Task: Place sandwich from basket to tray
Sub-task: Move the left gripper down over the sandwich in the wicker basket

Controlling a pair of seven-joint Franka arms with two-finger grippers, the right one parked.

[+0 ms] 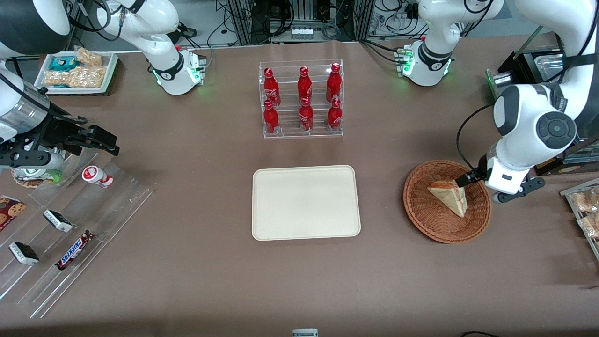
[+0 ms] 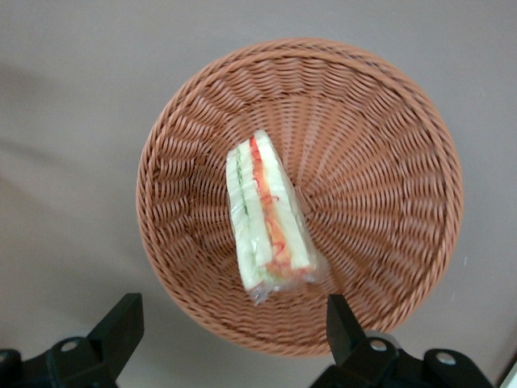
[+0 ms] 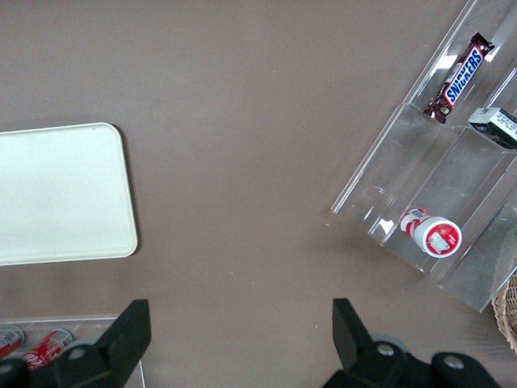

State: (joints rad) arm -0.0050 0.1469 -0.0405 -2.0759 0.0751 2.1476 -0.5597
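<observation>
A triangular wedge sandwich of pale bread in clear wrap is seen lying in the round brown woven wicker basket. The black two-finger gripper is held above the basket, fingers spread wide. The flat cream-beige rectangular tray is set well apart, toward the parked arm's end.

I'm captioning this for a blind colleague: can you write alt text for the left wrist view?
A wrapped triangular sandwich with red-orange and green filling lies in a round brown woven wicker basket on a brown table. The left arm's open black pincer hovers above the basket's rim, touching nothing.
</observation>
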